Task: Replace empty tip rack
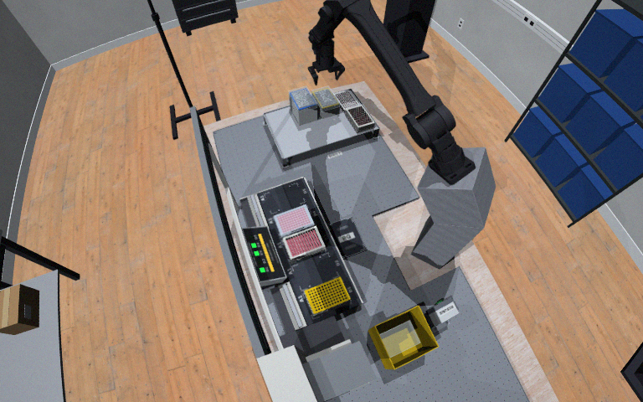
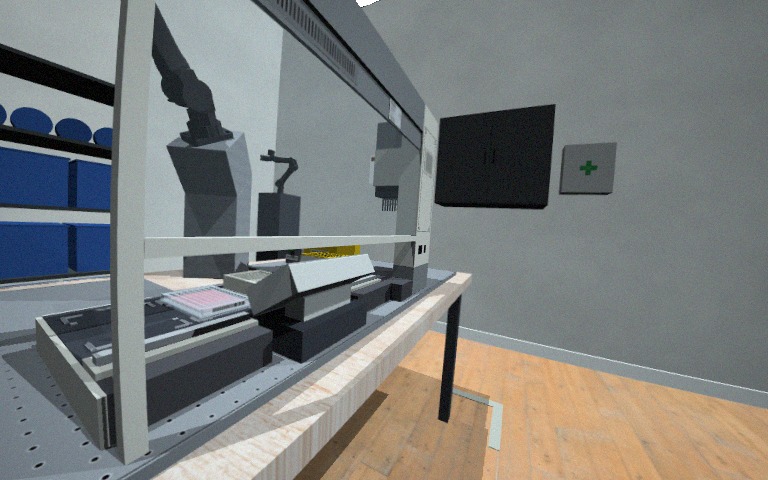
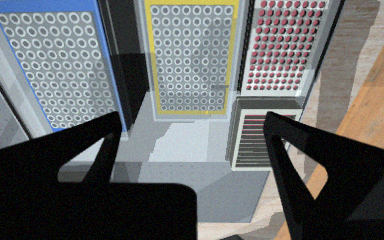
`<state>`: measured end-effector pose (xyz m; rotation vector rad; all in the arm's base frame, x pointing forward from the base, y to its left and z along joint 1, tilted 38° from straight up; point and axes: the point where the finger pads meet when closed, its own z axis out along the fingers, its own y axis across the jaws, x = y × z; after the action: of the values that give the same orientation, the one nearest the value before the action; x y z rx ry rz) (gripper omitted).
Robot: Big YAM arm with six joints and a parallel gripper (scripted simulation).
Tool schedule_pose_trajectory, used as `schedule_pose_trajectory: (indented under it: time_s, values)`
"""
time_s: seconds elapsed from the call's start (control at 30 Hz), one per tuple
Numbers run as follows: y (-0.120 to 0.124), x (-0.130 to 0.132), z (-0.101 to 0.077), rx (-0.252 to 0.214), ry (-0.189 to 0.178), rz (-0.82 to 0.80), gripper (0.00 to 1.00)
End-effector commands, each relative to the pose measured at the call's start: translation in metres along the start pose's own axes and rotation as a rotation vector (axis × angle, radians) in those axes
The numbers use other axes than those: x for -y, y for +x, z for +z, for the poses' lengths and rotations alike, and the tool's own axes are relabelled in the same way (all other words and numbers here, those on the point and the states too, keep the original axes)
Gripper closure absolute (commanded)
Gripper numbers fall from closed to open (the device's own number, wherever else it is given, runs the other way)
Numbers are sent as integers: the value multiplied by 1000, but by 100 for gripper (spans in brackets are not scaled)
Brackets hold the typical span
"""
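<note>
Gripper [image 1: 326,72] fully open and holding nothing, hanging above the shelf unit [image 1: 303,141], yellow-framed tip rack [image 3: 191,57] just ahead between the fingers' line — blue-framed rack [image 3: 55,62] to its left, empty yellow rack [image 1: 326,295] on the deck, well apart — far from the yellow waste bin [image 1: 379,342].

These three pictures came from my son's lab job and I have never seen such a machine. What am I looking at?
A black robot arm stands on a grey pedestal beside a table. One picture looks down from above, one from the table's side, one from the arm's own hand. That hand is open and holds nothing. Below it a shelf carries a blue-edged tip rack, a yellow-edged one and a red-dotted plate. Further along lie pink plates, a yellow rack and a yellow bin.
</note>
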<state>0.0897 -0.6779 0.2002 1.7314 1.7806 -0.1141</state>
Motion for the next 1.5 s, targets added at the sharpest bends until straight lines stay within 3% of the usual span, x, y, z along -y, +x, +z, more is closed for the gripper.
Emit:
schedule_pose_trajectory:
  time_s: [0.0, 0.9, 0.93, 1.03, 1.13, 1.3, 1.33, 1.47]
  values:
    - [-18, -5, -11, 45, -3, -9, 0]
    - [-18, -5, -11, 45, -3, -9, 0]
    - [-20, -17, 2, 41, -9, -11, 0]
    - [-34, -45, -27, 91, -18, -28, 0]
    - [-31, -61, -29, 80, -18, -23, 0]
    - [-25, -71, -19, 58, -15, -15, 0]
    - [-15, -72, -12, 38, -11, -8, 0]
    - [-28, -101, -29, 73, -21, -18, 0]
